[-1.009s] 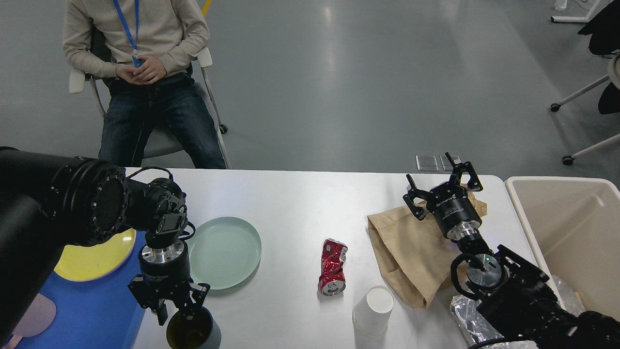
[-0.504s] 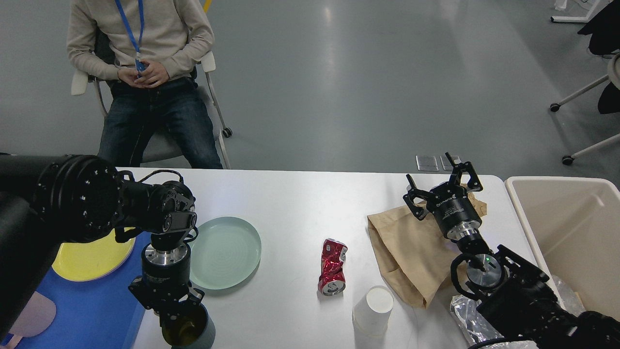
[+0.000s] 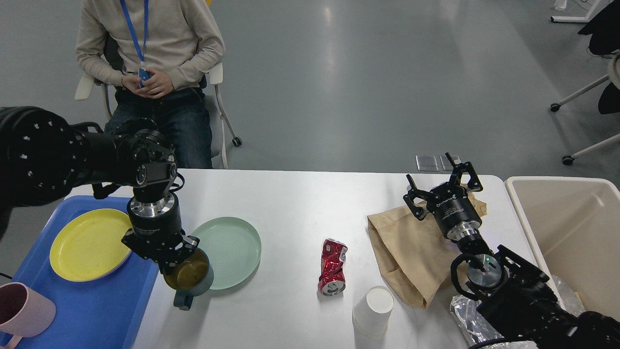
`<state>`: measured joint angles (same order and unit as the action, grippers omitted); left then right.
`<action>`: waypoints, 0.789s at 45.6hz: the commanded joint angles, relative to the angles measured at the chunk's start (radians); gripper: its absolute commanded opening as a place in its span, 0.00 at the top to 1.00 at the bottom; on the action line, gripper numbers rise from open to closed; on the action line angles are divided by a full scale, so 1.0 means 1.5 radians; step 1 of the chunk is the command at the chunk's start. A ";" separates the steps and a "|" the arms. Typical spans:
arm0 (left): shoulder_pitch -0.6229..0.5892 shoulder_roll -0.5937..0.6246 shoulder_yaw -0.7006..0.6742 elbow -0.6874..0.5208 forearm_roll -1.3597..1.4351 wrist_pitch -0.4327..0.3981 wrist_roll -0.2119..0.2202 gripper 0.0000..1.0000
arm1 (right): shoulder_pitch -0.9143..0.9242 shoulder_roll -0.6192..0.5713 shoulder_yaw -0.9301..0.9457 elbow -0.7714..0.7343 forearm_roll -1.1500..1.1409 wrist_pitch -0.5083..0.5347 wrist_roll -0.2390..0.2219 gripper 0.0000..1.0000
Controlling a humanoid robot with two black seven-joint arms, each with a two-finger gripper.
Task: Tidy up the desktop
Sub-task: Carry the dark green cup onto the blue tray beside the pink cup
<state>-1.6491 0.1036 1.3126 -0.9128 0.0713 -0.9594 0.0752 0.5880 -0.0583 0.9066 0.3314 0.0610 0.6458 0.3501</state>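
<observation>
The white desktop point(image 3: 300, 203) carries a pale green plate point(image 3: 235, 245), a crushed red can point(image 3: 333, 266), a white paper cup point(image 3: 373, 310) and a brown paper bag point(image 3: 407, 252). My left gripper point(image 3: 167, 261) points down and is shut on the rim of a grey-blue mug point(image 3: 191, 276) with a dark yellowish inside. It holds the mug tilted, over the near left edge of the green plate. My right gripper point(image 3: 443, 182) is open and empty above the far end of the paper bag.
A blue tray point(image 3: 97, 310) at the left holds a yellow plate point(image 3: 87, 242) and a pink cup point(image 3: 22, 310). A beige bin point(image 3: 571, 228) stands at the right. Crumpled clear plastic point(image 3: 465, 315) lies by my right arm. A person point(image 3: 155, 48) sits behind the table.
My left gripper closed on the mug at the table's front edge and lifted it up and away from me, beside the green plate. The right arm has not moved.
</observation>
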 commanded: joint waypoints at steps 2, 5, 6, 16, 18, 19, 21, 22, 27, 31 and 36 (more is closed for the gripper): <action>-0.018 0.057 0.005 -0.003 0.004 0.000 0.000 1.00 | 0.001 0.000 0.000 0.000 0.000 0.000 0.000 0.00; -0.019 0.090 0.007 -0.002 0.009 0.000 0.001 1.00 | 0.000 0.000 0.000 0.000 -0.001 0.000 0.000 0.00; -0.018 0.103 0.007 -0.001 0.010 0.000 0.002 1.00 | 0.001 0.000 0.000 0.000 0.000 0.000 0.000 0.00; 0.030 0.215 0.006 0.031 0.011 0.000 0.003 1.00 | 0.001 0.000 0.000 0.000 0.000 0.000 0.000 0.00; 0.046 0.227 0.004 0.039 0.011 0.000 0.003 1.00 | 0.001 0.000 0.000 0.000 0.000 0.000 0.000 0.00; 0.057 0.232 0.005 0.043 0.011 0.000 0.003 1.00 | 0.001 0.000 0.000 0.000 0.000 0.000 0.000 0.00; 0.071 0.238 0.005 0.047 0.011 0.000 0.002 1.00 | 0.001 0.000 0.000 0.000 0.000 0.000 0.000 0.00; 0.076 0.239 0.005 0.049 0.011 0.000 0.002 1.00 | 0.001 0.000 0.000 0.000 0.000 0.000 0.000 0.00; 0.092 0.255 0.009 0.050 0.011 0.000 0.001 1.00 | 0.001 0.000 0.000 0.000 0.000 0.000 0.000 0.00; 0.120 0.260 0.006 0.059 0.011 0.000 0.001 1.00 | 0.001 0.000 0.000 0.000 0.000 0.000 0.000 0.00; 0.153 0.257 0.000 0.077 0.011 0.000 0.000 1.00 | 0.001 0.000 0.000 0.000 0.000 0.000 0.000 0.00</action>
<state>-1.4616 0.4915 1.3198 -0.8168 0.0874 -0.9601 0.0765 0.5892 -0.0583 0.9066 0.3312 0.0609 0.6458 0.3499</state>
